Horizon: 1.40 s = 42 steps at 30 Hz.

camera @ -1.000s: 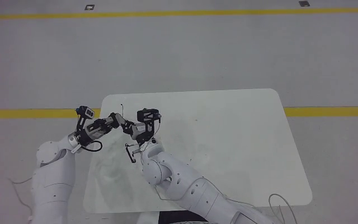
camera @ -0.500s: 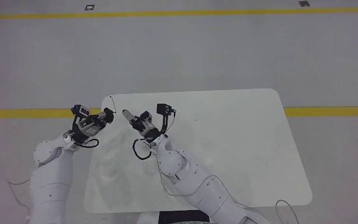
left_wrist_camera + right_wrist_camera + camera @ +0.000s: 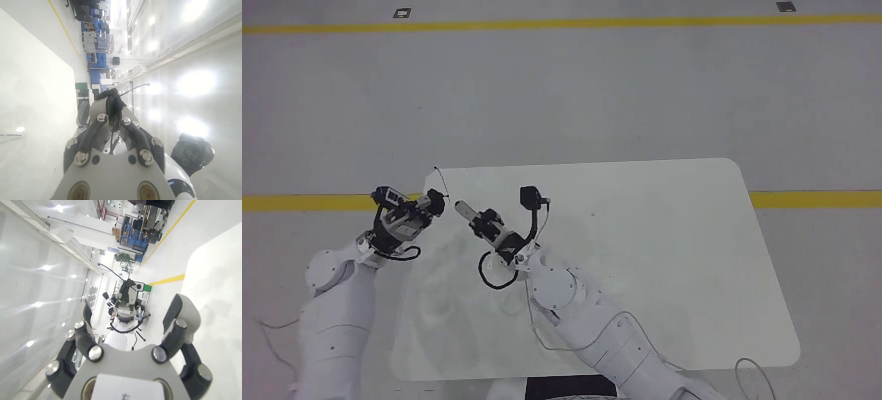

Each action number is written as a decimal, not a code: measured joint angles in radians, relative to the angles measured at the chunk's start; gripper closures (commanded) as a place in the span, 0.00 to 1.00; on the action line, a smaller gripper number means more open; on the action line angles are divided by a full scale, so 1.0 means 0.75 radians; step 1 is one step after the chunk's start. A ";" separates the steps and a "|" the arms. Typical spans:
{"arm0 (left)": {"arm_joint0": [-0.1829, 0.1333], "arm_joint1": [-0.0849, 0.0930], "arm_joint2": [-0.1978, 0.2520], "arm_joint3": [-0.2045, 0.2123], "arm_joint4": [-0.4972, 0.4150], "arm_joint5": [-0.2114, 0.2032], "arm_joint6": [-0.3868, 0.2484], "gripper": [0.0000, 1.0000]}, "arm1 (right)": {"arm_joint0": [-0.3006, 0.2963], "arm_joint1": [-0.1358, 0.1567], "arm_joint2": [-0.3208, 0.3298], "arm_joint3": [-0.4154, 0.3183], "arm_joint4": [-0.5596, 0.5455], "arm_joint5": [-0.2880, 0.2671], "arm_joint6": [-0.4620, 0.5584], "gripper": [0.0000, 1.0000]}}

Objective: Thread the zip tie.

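- Top view: the left gripper (image 3: 434,203) is clamped on the zip tie (image 3: 439,180), holding it above the far left corner of the white table (image 3: 662,260). The right gripper (image 3: 462,209) is just beside it, jaws apart and holding nothing.
- Left wrist view: the zip tie projects from the closed fingertips as a single strand with its head free. Judgement: no loop is formed, so threading is not yet done.
- Right wrist view: the room has a yellow floor line (image 3: 166,278), blue racks (image 3: 132,240) and ceiling lights (image 3: 46,267).
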 measured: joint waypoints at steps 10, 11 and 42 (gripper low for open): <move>0.027 -0.003 0.098 0.011 -0.201 0.156 -0.071 1.00 | 0.015 -0.024 0.045 0.101 0.660 -0.161 0.348 0.00; 0.027 -0.002 0.102 0.007 -0.206 0.151 -0.071 1.00 | 0.015 -0.024 0.047 0.102 0.696 -0.161 0.359 0.00; 0.027 -0.001 0.102 0.005 -0.205 0.145 -0.070 1.00 | 0.095 -0.052 -0.066 0.250 0.877 -0.161 0.273 0.71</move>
